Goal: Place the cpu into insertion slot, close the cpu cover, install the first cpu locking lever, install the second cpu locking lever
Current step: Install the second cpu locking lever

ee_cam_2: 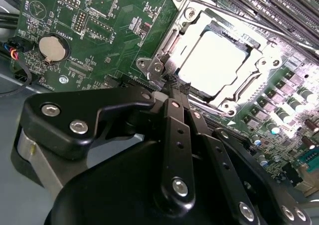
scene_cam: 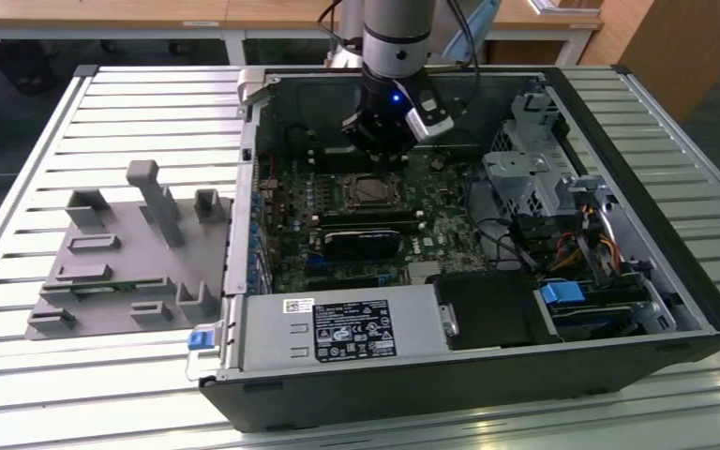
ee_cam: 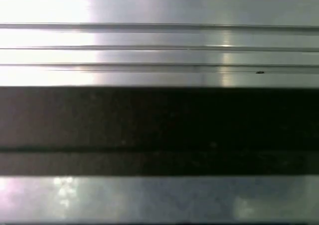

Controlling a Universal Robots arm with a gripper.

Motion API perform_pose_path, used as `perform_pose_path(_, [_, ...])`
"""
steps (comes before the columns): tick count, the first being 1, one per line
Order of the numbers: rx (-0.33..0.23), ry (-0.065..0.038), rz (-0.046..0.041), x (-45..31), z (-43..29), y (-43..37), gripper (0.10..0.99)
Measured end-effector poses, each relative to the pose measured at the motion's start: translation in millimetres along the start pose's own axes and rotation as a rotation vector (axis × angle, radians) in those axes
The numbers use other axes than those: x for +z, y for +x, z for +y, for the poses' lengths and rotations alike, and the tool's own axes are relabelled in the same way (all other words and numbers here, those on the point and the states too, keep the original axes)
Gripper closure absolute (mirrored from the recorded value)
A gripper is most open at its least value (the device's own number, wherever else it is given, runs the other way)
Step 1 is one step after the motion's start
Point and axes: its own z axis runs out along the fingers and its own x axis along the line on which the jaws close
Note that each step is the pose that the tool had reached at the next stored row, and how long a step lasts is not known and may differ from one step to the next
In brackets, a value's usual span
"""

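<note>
The cpu point(ee_cam_2: 212, 58) lies flat in the insertion slot point(scene_cam: 367, 191), its bright metal top showing through the cut-out of the cpu cover point(ee_cam_2: 172, 36), which lies down over it. A thin metal lever point(ee_cam_2: 239, 22) runs along one side of the socket. In the second wrist view my gripper point(ee_cam_2: 174, 85) is shut, its black fingers pressed together with the tips right at the socket's edge. I cannot tell whether they pinch anything. In the exterior view the gripper point(scene_cam: 379, 155) hangs inside the open computer case, just behind the socket.
The green board point(ee_cam_2: 114, 16) carries a coin battery point(ee_cam_2: 50, 47) and long black memory slots point(ee_cam_2: 269, 6). A drive cage point(scene_cam: 529, 178) and cables stand at the exterior view's right, a power supply point(scene_cam: 341, 328) in front. A grey fixture point(scene_cam: 128, 253) sits on the slatted table point(ee_cam: 159, 36).
</note>
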Motion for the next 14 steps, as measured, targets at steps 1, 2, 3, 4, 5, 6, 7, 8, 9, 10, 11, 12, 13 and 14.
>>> perform_pose_path(1, [0.000, 0.000, 0.0000, 0.0, -0.4, 0.0, 0.980])
perform_pose_path(2, [0.000, 0.000, 0.0000, 0.0, -0.7, 0.0, 0.980])
perform_pose_path(3, [0.000, 0.000, -0.0001, 0.0, -1.2, 0.0, 0.980])
perform_pose_path(4, [0.000, 0.000, 0.0000, 0.0, -1.7, 0.0, 0.980])
perform_pose_path(5, [0.000, 0.000, 0.0000, -0.1, -3.0, -0.1, 0.980])
perform_pose_path(6, [0.000, 0.000, 0.0000, 0.0, -4.4, -0.1, 0.980])
perform_pose_path(7, [0.000, 0.000, 0.0000, -0.1, -4.9, -0.1, 0.980])
perform_pose_path(8, [0.000, 0.000, 0.0000, -0.1, -5.7, -0.2, 0.980])
perform_pose_path(9, [0.000, 0.000, 0.0000, -0.1, -6.5, -0.2, 0.980])
perform_pose_path(10, [0.000, 0.000, 0.0000, -0.1, -7.6, -0.3, 0.980])
perform_pose_path(11, [0.000, 0.000, -0.0001, -0.1, -8.1, -0.3, 0.980])
perform_pose_path(12, [0.000, 0.000, 0.0000, -0.1, -8.3, -0.4, 0.980])
perform_pose_path(13, [0.000, 0.000, 0.0002, -0.5, -8.4, -0.4, 0.980])
perform_pose_path(14, [0.000, 0.000, 0.0002, -1.2, -8.5, -0.4, 0.980])
